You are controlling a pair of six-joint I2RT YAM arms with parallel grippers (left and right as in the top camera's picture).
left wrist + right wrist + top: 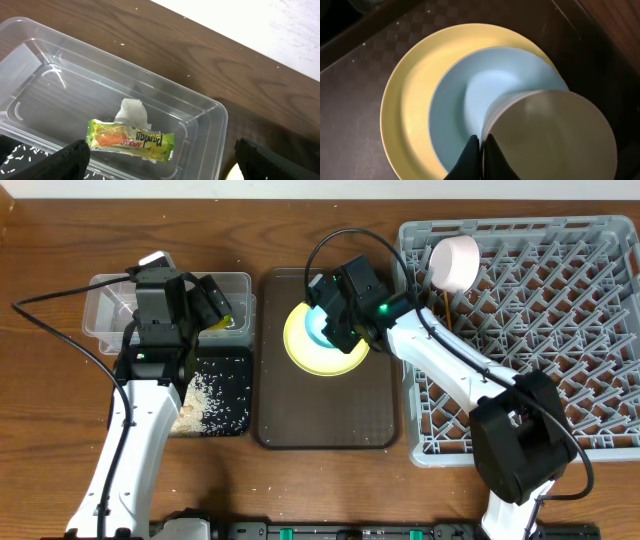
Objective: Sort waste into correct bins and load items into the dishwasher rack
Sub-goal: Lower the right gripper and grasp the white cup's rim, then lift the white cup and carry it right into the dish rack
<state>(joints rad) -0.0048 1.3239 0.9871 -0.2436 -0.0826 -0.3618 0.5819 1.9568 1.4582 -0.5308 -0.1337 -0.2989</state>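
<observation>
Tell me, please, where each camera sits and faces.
Overhead: above the table, facing down; both arms and dishwasher rack show.
Left wrist: above the clear tub, facing down into it; open left gripper frames it.
Right wrist: above the plate, facing down; right gripper shut on the white cup.
Shared: overhead and right wrist both show the plate.

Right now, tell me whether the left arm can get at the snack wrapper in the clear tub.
Probably yes. The left gripper hangs open directly above the tub, and the wrapper lies uncovered on its floor against the tissue. Only the tub's near wall might crowd the approach.
</observation>
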